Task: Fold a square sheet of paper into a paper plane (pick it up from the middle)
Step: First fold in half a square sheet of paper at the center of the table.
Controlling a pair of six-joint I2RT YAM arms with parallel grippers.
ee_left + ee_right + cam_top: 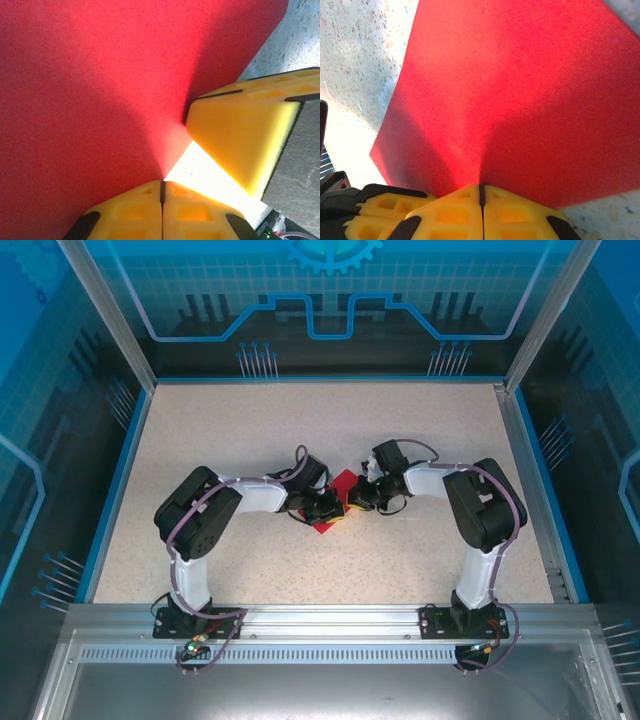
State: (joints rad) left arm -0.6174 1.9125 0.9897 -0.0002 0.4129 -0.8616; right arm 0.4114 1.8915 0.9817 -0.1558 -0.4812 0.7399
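The square sheet of paper (341, 483) is bright red and lies at the table's middle, mostly covered by both grippers. My left gripper (328, 508) meets it from the left, and its yellow fingers are shut together at the sheet's edge (161, 186). The red paper (100, 100) rises in a soft ridge toward their tip. My right gripper (358, 498) comes from the right, also shut (480, 190) on the sheet's near edge, where the paper (520, 100) bends up in a ridge. The two grippers sit almost touching.
The speckled beige table (250, 430) is bounded by blue rails and a metal frame. The right gripper's yellow finger (240, 140) stands close beside the left one. Bare tabletop (360, 50) lies left of the sheet.
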